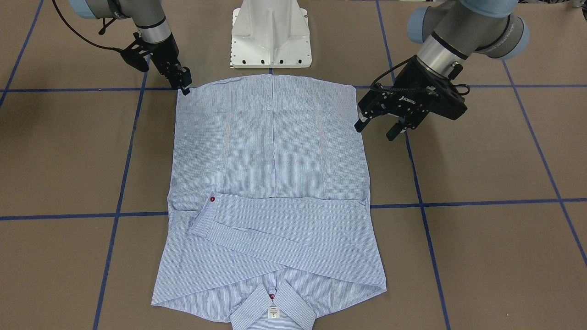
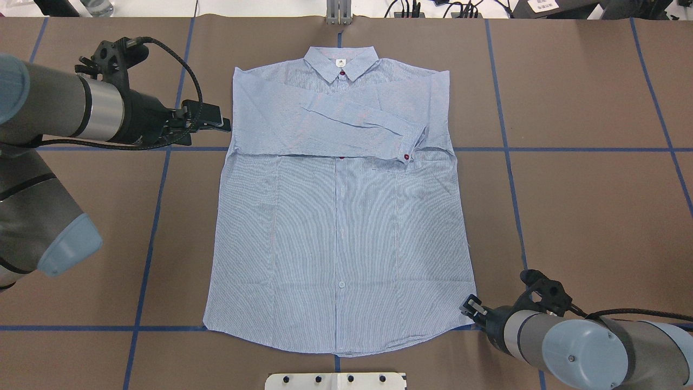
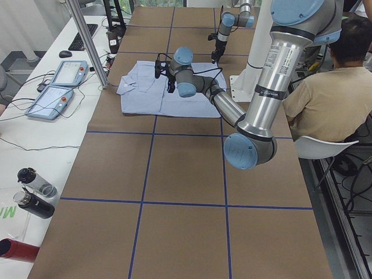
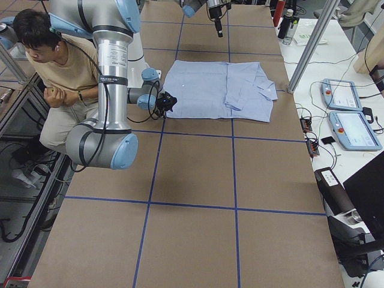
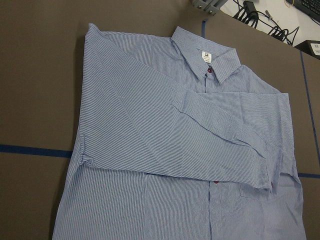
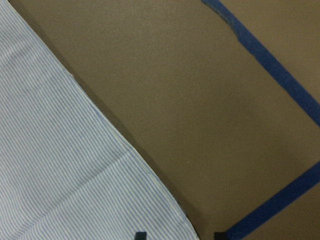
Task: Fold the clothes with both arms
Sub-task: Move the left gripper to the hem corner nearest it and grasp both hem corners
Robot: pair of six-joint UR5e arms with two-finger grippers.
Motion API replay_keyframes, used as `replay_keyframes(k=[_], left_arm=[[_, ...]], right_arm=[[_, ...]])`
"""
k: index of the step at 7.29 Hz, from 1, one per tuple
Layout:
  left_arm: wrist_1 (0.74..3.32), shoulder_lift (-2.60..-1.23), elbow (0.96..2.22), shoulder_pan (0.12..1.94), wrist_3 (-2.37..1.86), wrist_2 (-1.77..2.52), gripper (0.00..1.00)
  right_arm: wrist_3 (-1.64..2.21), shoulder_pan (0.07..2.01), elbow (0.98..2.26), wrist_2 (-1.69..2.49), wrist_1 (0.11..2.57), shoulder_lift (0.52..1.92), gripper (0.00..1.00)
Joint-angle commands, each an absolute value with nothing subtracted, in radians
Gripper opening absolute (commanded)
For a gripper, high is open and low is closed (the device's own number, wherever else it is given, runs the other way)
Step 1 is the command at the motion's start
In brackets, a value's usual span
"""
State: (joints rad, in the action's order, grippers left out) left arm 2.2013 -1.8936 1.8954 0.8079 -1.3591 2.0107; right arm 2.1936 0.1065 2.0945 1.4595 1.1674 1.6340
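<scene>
The right arm (image 2: 533, 327) reaches low to the near hem corner of the shirt (image 2: 335, 244). Its jaws are parted, one tip over the striped cloth and the other over the bare counter (image 2: 584, 216), so the corner's edge lies between them (whether they touch it I cannot tell). Out from those jaws the shirt lies flat, front up and buttoned. Farther off, the left arm (image 2: 103, 116) hangs above the counter with its jaws spread wide and empty. The shirt's side edge is just beside them, level with the folded sleeves. Beyond those jaws both sleeves cross the chest, and the top one's cuff (image 2: 410, 147) shows a red button. Farthest lies the collar (image 2: 340, 60).
</scene>
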Motion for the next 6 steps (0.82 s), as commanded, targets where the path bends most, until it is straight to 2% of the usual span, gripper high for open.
replay_keyframes(k=[1, 4, 6], left_arm=[[2.201, -1.893, 1.898, 0.808, -1.359, 2.011, 0.99], [2.201, -1.893, 1.901, 0.810, -1.359, 2.011, 0.99], [2.201, -1.891, 1.902, 0.810, -1.359, 2.011, 0.99]], right_arm=[[2.194, 0.104, 2.094, 1.460, 1.167, 1.635, 0.51], [2.194, 0.101, 2.092, 1.465, 1.167, 1.635, 0.58], [2.194, 0.098, 2.086, 1.463, 1.167, 1.634, 0.58]])
